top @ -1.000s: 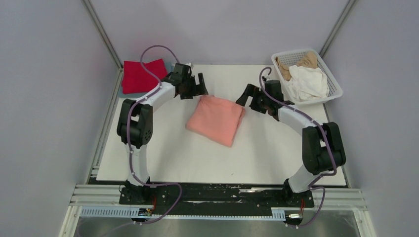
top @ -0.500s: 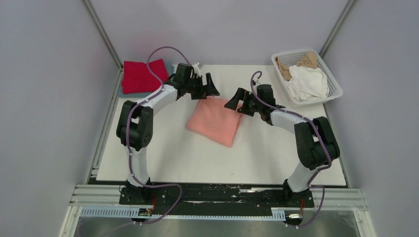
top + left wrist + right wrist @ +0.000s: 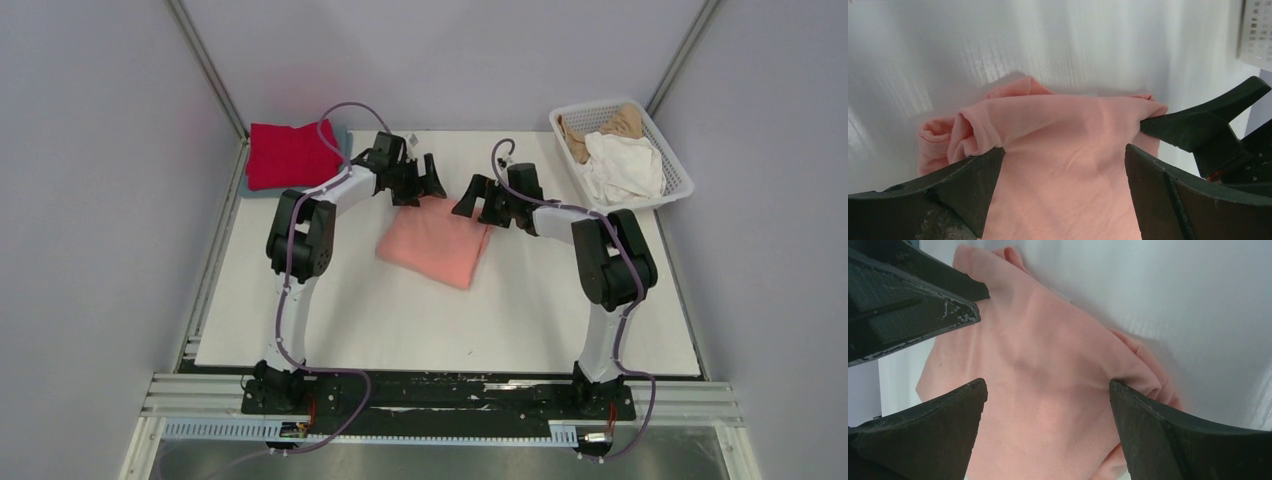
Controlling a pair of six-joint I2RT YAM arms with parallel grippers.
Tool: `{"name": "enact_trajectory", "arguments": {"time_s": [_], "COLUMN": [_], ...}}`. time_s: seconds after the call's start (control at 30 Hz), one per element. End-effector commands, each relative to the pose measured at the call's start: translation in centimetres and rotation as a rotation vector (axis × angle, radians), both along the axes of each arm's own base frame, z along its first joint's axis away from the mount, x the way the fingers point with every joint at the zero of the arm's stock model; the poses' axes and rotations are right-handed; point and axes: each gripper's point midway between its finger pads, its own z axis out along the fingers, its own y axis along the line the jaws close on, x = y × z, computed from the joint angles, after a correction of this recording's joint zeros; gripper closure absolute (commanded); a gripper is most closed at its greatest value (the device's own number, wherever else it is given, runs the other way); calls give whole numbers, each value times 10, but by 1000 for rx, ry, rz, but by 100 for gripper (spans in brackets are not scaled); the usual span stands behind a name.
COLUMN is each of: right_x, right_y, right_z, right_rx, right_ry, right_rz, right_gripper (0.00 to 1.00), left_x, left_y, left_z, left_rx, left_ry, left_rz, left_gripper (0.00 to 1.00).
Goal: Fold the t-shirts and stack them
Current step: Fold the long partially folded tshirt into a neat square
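A folded salmon-pink t-shirt lies in the middle of the white table. My left gripper is open at the shirt's far left corner, and the pink cloth fills the gap between its fingers. Facing it, my right gripper is open over the far right corner, its fingers straddling the cloth. Neither gripper holds anything. A folded bright red t-shirt lies at the far left on a grey-blue one. White and tan t-shirts lie crumpled in the basket.
The white lattice basket stands at the far right corner of the table. Grey walls and metal posts close in the back and sides. In each wrist view the other gripper's fingers are close by.
Both grippers have swung inward toward each other along the pink shirt's far edge, and both elbows have drawn in. The shirt has stayed in place.
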Motion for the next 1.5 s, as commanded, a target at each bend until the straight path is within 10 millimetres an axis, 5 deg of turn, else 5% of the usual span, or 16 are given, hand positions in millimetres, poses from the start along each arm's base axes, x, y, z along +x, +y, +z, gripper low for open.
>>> {"name": "enact_trajectory", "arguments": {"time_s": [0.0, 0.03, 0.2, 0.23, 0.47, 0.53, 0.6, 0.63, 0.8, 0.93, 1.03, 1.2, 1.37, 1.47], "right_x": [2, 2, 4, 5, 11, 3, -15, -29, -115, -156, -165, -162, -162, -160], "right_y": [-10, -10, -13, -13, -31, -34, -30, -23, 19, 22, 14, -18, -38, -38], "right_z": [-27, -31, -31, -26, 62, 97, 109, 109, 99, 75, 44, -7, -25, -14], "right_rx": [-79, -83, -106, -110, -191, -171, -132, -100, 176, 251, 221, 77, -9, -17], "right_ry": [38, 44, 34, 22, -162, -226, -235, -223, -120, -33, 41, 142, 161, 132], "right_rz": [-4, -5, -3, 1, -28, -44, -25, 6, 227, 279, 245, 89, 21, 31], "right_gripper": [0, 0, 0, 0, 0, 0, 0, 0, 0, 0, 0, 0, 0, 0], "left_x": [-10, -24, -63, -65, -65, -68, -79, -84, -142, -182, -205, -217, -222, -222], "left_y": [20, 25, 48, 47, 50, 50, 44, 38, 10, 1, 5, 35, 51, 53], "left_z": [-24, -38, -29, -14, 57, 76, 88, 101, 87, 65, 32, -18, -32, -22], "left_rx": [92, 104, 116, 100, 143, 127, 96, 62, -68, -130, -121, 41, 116, 123], "left_ry": [57, 100, 99, 73, -97, -130, -149, -177, -108, -82, -9, 98, 106, 95], "left_rz": [55, 65, 140, 143, 146, 151, 127, 108, -30, -96, -108, -15, 26, 20], "left_gripper": [0, 0, 0, 0, 0, 0, 0, 0, 0, 0, 0, 0, 0, 0]}}
